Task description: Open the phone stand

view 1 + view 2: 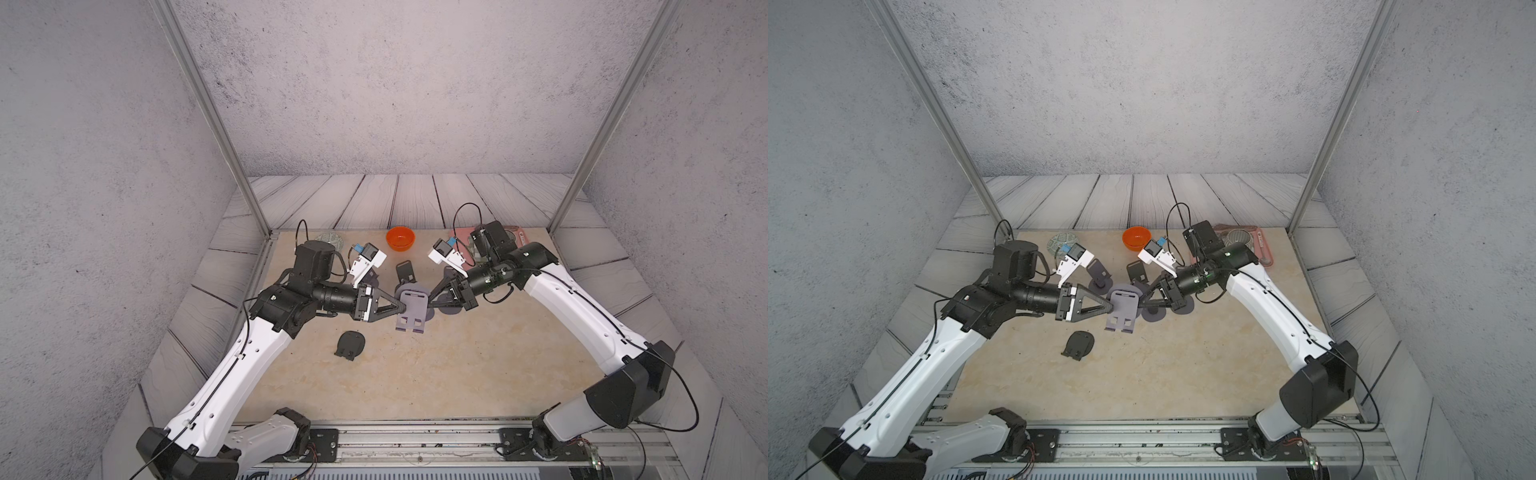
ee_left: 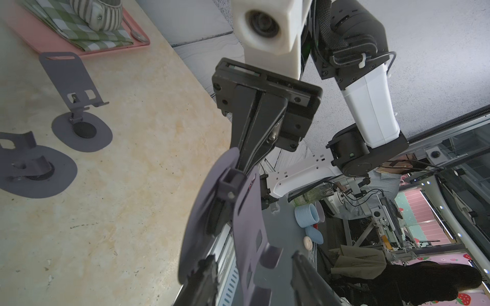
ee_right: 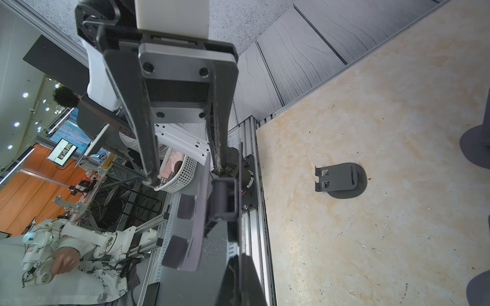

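Tabletop [image 1: 415, 382] beige marbled, walls [image 1: 374, 83] grey

Brightness: bright and even, cool white.
Source: diffuse, from overhead; the counter [image 1: 415, 374] looks matte.
Shadows: faint and short beneath the arms.
Edges: wrist views warp, wide-angle.
Focus: left claw [image 2: 253, 265] soft near its lens; both top views crisp.

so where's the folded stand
The folded stand lies flat on the table in both top views, left of centre, just nearer the robot than the left gripper.
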Controlling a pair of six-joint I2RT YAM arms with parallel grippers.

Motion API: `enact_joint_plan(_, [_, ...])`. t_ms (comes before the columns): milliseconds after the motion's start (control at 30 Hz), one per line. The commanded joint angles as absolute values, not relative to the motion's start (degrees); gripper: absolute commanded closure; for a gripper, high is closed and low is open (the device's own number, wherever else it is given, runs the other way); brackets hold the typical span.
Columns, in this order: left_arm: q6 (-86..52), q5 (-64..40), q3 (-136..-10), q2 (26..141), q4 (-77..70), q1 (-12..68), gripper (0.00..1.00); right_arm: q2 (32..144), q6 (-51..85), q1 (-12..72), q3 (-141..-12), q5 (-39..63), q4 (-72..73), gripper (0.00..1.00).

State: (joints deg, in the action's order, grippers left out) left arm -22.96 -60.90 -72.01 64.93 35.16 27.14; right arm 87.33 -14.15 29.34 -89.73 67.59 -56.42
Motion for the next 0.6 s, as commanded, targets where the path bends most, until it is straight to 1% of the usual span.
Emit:
enact_joint_plan(0, [-22.6,-61.5,-72.4,65.5,32.1,27.3,0.52,87.7,-14.6,29.4,-90.4,70.3,-57.0,1.00])
enact_joint_plan(567, [-21.2,-63.5,-77.1,71.6,31.0,28.6,0.54,88.5,-14.3,29.9,-88.9,71.8,-56.2,1.00])
